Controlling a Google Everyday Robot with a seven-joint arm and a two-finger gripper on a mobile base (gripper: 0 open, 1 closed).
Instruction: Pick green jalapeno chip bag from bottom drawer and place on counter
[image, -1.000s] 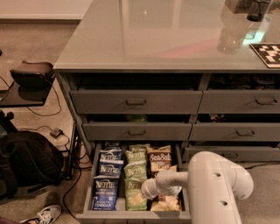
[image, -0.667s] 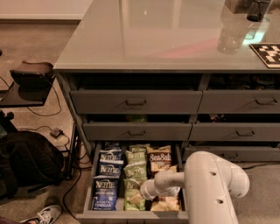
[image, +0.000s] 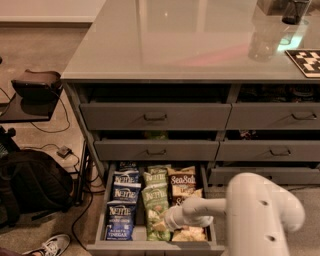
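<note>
Tool: the tool (image: 168, 221) sits low inside the open bottom drawer, at the end of the white arm. It is right at the right edge of the nearest green bag. I cannot tell whether it is apart, together or clamped on anything.
Arm: the white arm (image: 252, 210) fills the near right corner and reaches left into the drawer.
Bottom drawer: the bottom drawer (image: 150, 246) is pulled out toward the near side, its plain front nearest. It holds three columns of bags.
Green jalapeno chip bag: the green jalapeno chip bag (image: 153, 207) lies flat in the middle column, toward the near end. More green bags lie just beyond it.
Left column: dark blue Kettle bags (image: 120, 220) lie in a row, near to far.
Right column: a brown-and-cream Sea Salt bag (image: 181, 181) lies at the far end, with a pale bag (image: 189, 234) under the arm.
Floor, left: a shoe (image: 50, 245) is nearest, with a black backpack (image: 30, 185) beyond it.
Side table: a small black side table (image: 20, 109) stands at the far left.
Upper drawers: grey drawer fronts (image: 155, 116) with bar handles sit above the open drawer.
Counter: the glossy pale grey counter (image: 175, 40) spans the far part. A clear cup (image: 262, 44) and a checkered board (image: 306, 61) stand at its right.
</note>
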